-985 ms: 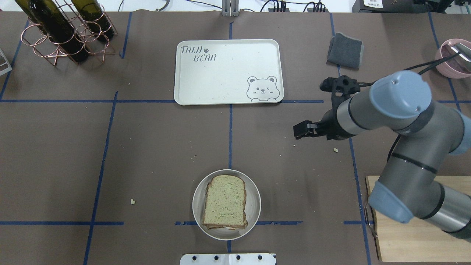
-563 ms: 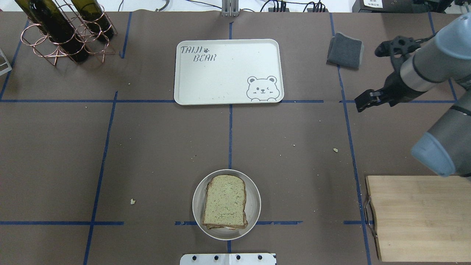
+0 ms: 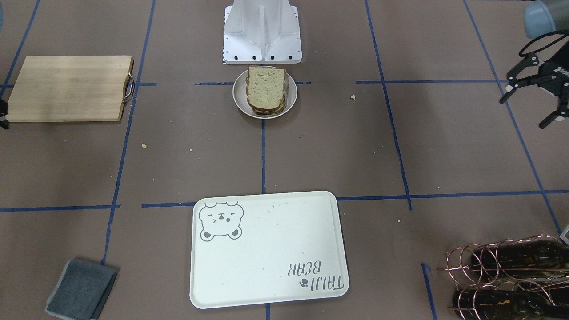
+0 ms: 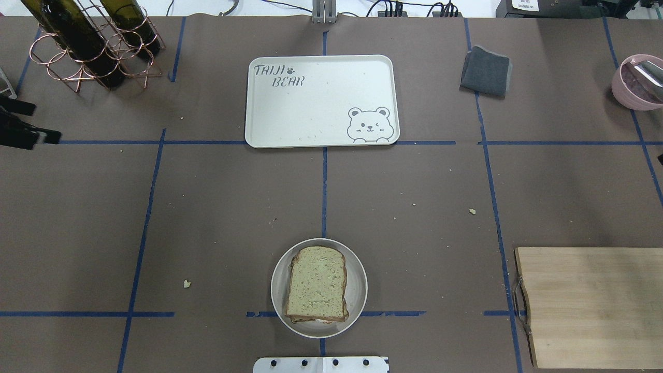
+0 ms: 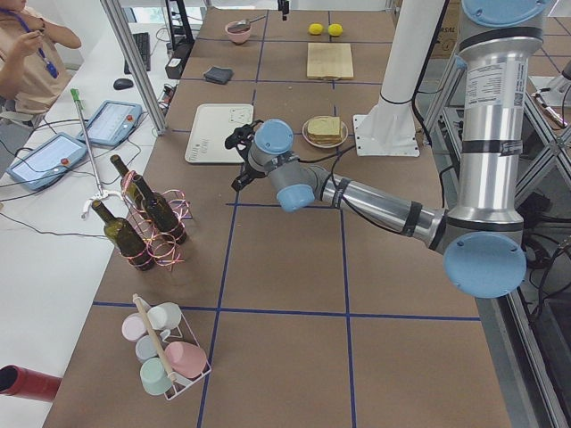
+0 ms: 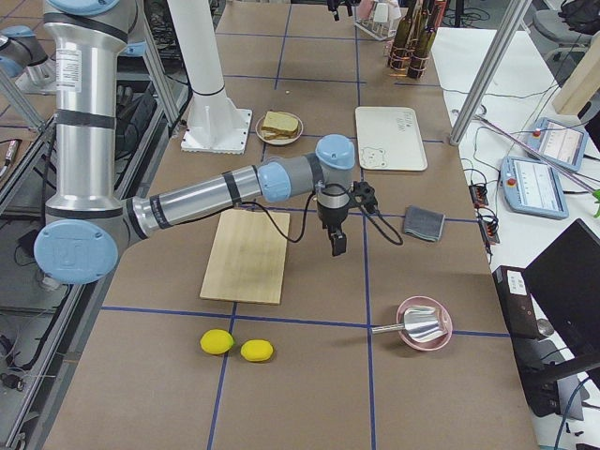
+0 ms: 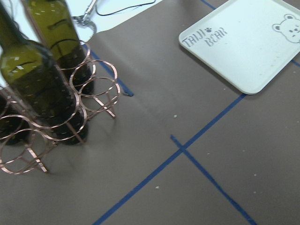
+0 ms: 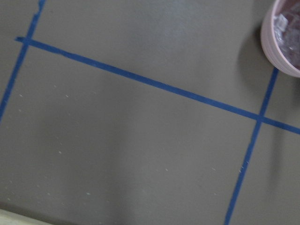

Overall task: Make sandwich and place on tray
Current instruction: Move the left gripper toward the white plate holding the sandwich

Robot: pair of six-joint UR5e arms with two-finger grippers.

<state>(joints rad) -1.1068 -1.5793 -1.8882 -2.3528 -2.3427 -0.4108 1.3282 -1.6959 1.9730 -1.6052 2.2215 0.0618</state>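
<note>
I find the overhead view bright and evenly lit from above, sharp to the corners, with almost no shadow on the paper. The front-facing view matches it; the grey cloth (image 3: 80,289) throws a narrow soft shadow on its 2 o'clock side. The left wrist view is softer: the bottles (image 7: 35,79) at 9 o'clock are out of focus and carry small glints, and the white surface at 12 o'clock is blown out. The right wrist view is dimmest, grey and blurred throughout; the pink bowl (image 8: 286,42) at 2 o'clock casts a dark soft shadow toward 9 o'clock. In both side views, upright posts lean outward near the edges.
</note>
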